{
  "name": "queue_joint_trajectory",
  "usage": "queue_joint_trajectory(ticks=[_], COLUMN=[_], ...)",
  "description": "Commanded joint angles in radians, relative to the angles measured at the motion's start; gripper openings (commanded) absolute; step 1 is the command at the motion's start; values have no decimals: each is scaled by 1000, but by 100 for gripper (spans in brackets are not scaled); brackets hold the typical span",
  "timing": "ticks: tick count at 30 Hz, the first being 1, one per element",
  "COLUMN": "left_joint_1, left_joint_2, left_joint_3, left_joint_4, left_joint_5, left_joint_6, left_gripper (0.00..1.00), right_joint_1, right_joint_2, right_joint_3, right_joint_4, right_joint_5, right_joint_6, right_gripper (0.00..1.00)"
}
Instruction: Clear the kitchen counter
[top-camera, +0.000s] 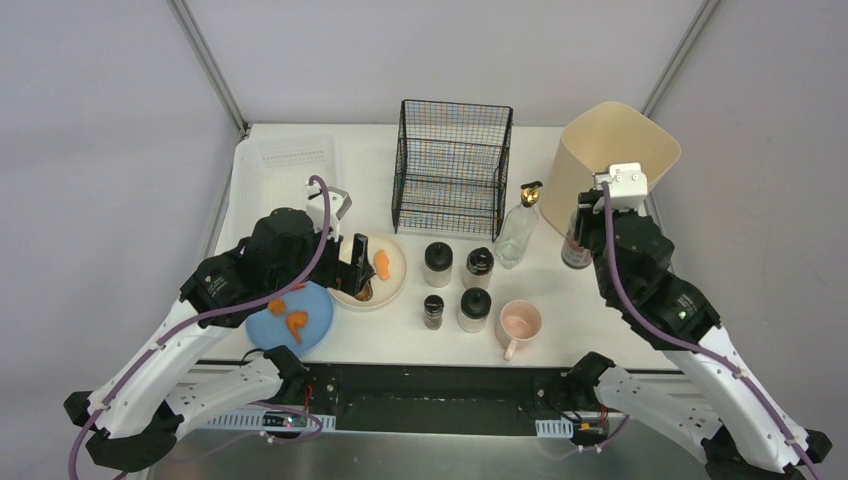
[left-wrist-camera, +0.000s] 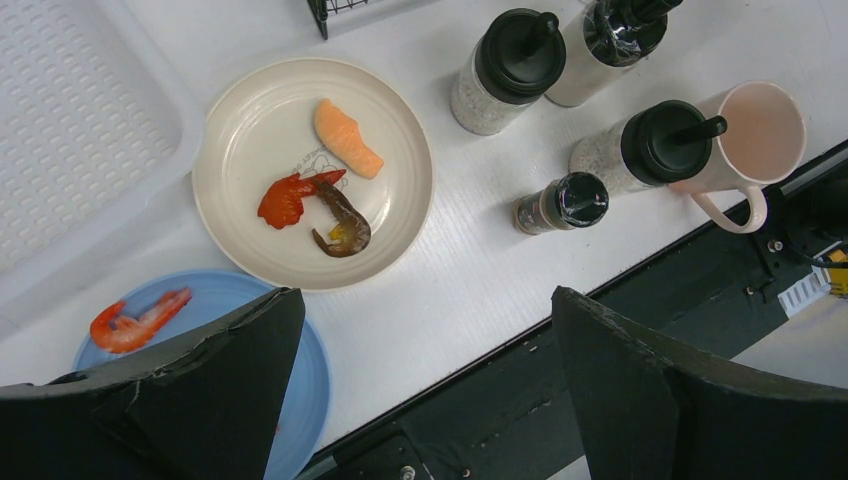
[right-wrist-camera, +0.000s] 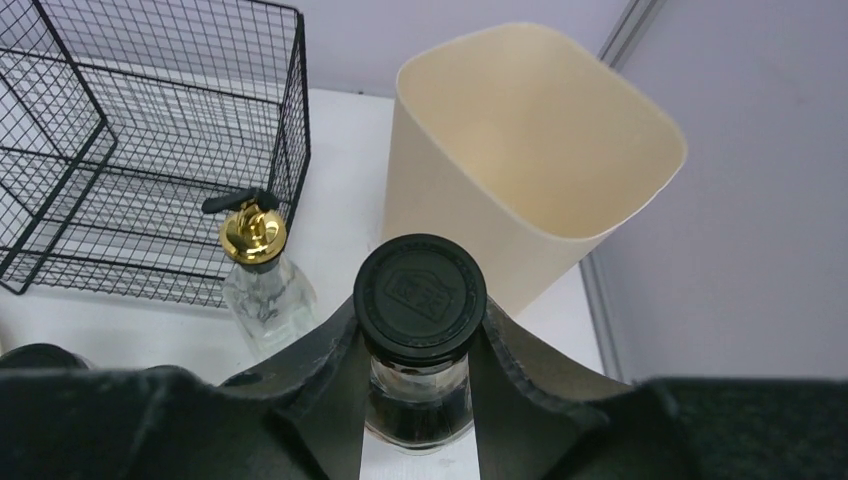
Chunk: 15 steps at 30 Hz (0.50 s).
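The right gripper (right-wrist-camera: 420, 345) is seen clamped on a dark-capped glass jar (right-wrist-camera: 420, 288), which is kept upright just beside the cream bin (right-wrist-camera: 520, 140). The kitchen counter (top-camera: 570, 315) is spread beyond the arm bases. The left gripper (left-wrist-camera: 422, 300) is held with fingers wide apart above its near edge, beside a cream plate (left-wrist-camera: 250, 130) of seafood.

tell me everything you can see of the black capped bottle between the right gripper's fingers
The bottle is small, of clear glass with dark contents, topped by a round black cap with an embossed mark. It is held upright, clamped at the shoulder between the two fingers of the right gripper, just in front of the beige bin and to the right of the gold-topped clear bottle. Its base is clear of the kitchen counter.
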Motion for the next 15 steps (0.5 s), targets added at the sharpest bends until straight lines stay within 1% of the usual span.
queue_joint_trajectory(ticks=[1, 7, 15], left_joint_1=[0, 0, 0], left_joint_2=[-12, -22, -50], left_joint_3=[8, 8, 0], left_joint_4=[26, 25, 24], left_joint_5=[7, 18, 26], left_joint_6=[8, 1, 3], left_gripper=[100, 99, 100], right_joint_1=[-3, -3, -5], right_joint_2=[48, 153, 363], right_joint_3=[160, 291, 541], right_joint_4=[61, 169, 221], right_joint_5=[66, 42, -21], right_joint_6=[-165, -330, -403], right_gripper=[0, 0, 0])
